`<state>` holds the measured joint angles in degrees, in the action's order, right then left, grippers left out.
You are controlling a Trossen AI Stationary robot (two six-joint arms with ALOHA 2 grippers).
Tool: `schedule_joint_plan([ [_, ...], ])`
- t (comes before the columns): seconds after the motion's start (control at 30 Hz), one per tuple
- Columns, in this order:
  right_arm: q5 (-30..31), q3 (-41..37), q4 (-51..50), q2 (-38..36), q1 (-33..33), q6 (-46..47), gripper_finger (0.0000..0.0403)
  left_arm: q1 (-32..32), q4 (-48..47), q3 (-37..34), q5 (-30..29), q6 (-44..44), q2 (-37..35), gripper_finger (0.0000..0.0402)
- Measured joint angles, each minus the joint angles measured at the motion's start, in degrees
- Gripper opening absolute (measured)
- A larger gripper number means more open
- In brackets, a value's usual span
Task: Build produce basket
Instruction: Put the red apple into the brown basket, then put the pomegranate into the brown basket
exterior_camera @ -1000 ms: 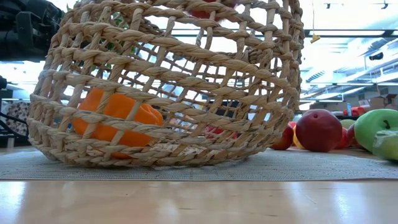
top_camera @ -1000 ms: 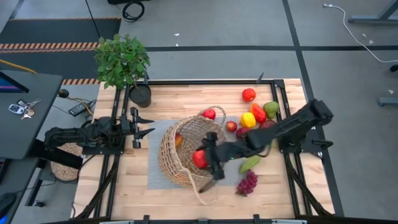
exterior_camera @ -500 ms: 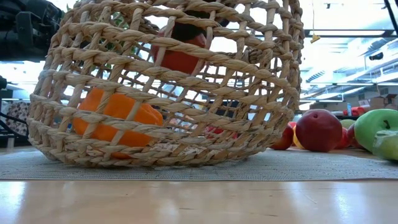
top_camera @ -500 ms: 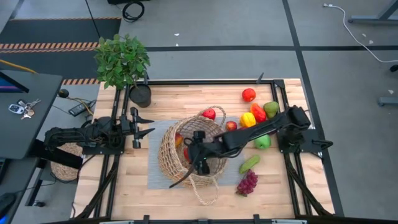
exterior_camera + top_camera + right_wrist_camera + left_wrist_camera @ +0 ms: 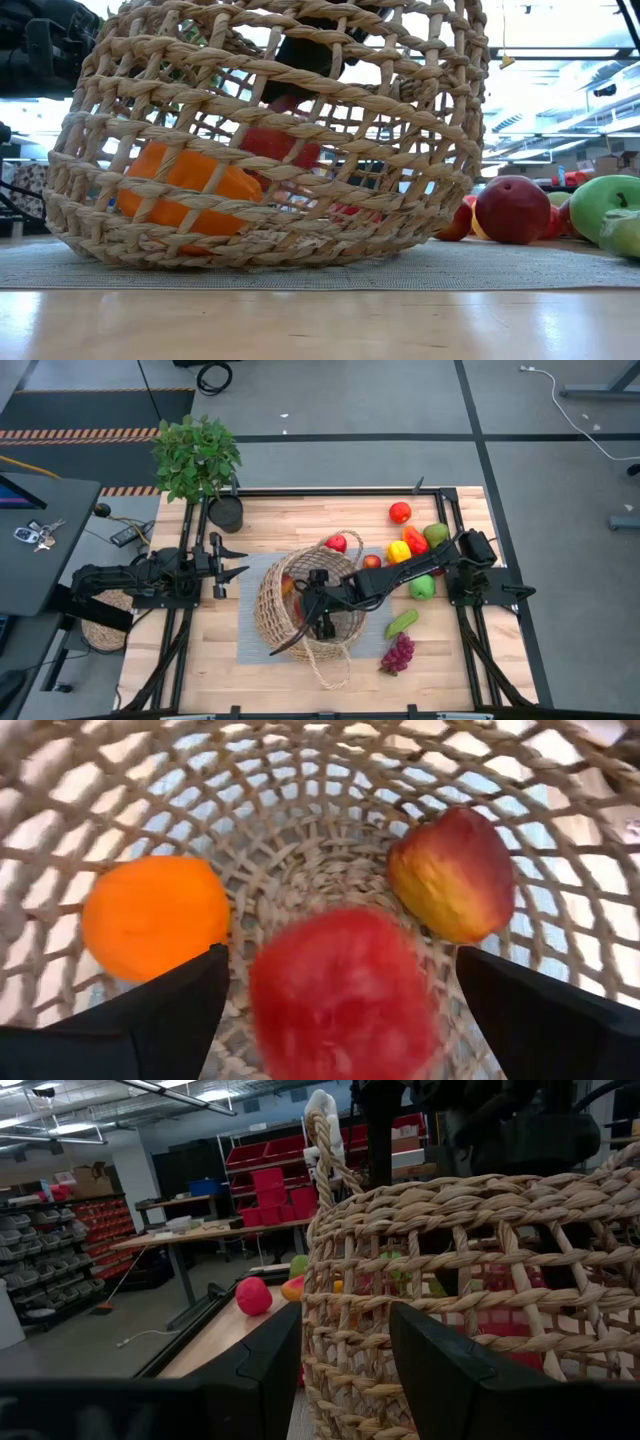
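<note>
The tan wicker basket (image 5: 300, 610) stands tilted on a grey mat (image 5: 250, 645). My right gripper (image 5: 322, 612) reaches down into it, fingers open (image 5: 342, 960). A red apple (image 5: 340, 995) (image 5: 280, 145) sits blurred between the spread fingers, clear of both; in the low view it is below the gripper. An orange (image 5: 150, 930) bell pepper and a red-yellow apple (image 5: 455, 870) lie on the basket's bottom. My left gripper (image 5: 228, 565) is open and waits by the basket's left wall (image 5: 345, 1350).
More produce lies right of the basket: a red apple (image 5: 337, 543), yellow pepper (image 5: 400, 552), red pepper (image 5: 416, 540), green apple (image 5: 423, 587), cucumber (image 5: 401, 623), grapes (image 5: 397, 654). A potted plant (image 5: 197, 457) stands at the far left corner.
My right gripper has gone toward the table's left with the red apple, from the basket's rim to over its inside. The apple has then left the fingers and dropped lower inside the basket, near the orange bell pepper.
</note>
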<state>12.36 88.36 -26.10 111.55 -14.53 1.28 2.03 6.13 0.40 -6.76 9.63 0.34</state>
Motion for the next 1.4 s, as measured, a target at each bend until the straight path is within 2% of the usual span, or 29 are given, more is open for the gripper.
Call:
schedule_joint_plan([
  [0.13, 0.02, 0.0, -0.01, 0.0, -0.46, -1.12, 0.0396, -0.01, 0.0, 0.01, 0.0, 0.0, 0.02, 0.016],
  [0.3, 0.21, 3.08, -9.17, -2.34, -1.81, -1.5, 0.0394, 0.0, 0.0, 0.01, 0.0, 0.0, 0.01, 0.016],
  [0.53, 2.94, 4.15, -17.49, -15.22, -4.85, -0.62, 0.0386, 0.0, 0.0, 0.0, -0.01, 0.0, 0.02, 0.016],
  [0.73, 5.25, 4.17, -22.66, -27.53, -4.89, 0.46, 0.0376, 0.01, 0.0, -0.01, 0.0, 0.0, 0.02, 0.016],
  [0.93, 7.2, 4.2, -31.28, -35.99, 1.65, 1.4, 0.0365, -0.01, 0.0, 0.0, 0.0, 0.0, 0.01, 0.016],
  [1.13, 6.85, 3.46, -35.5, -38.99, 10.51, 2.19, 0.0361, -0.01, 0.0, 0.01, -0.02, 0.0, 0.0, 0.016],
  [1.23, 2.33, -1.15, -36.26, -39.09, 14.63, 1.01, 0.0361, 0.0, 0.0, 0.0, 0.0, 0.0, 0.01, 0.016],
  [1.4, -3.85, -14.19, -34.82, -39.02, 17.57, -5.47, 0.0361, 0.0, 0.0, -0.01, -0.02, 0.0, 0.0, 0.016],
])
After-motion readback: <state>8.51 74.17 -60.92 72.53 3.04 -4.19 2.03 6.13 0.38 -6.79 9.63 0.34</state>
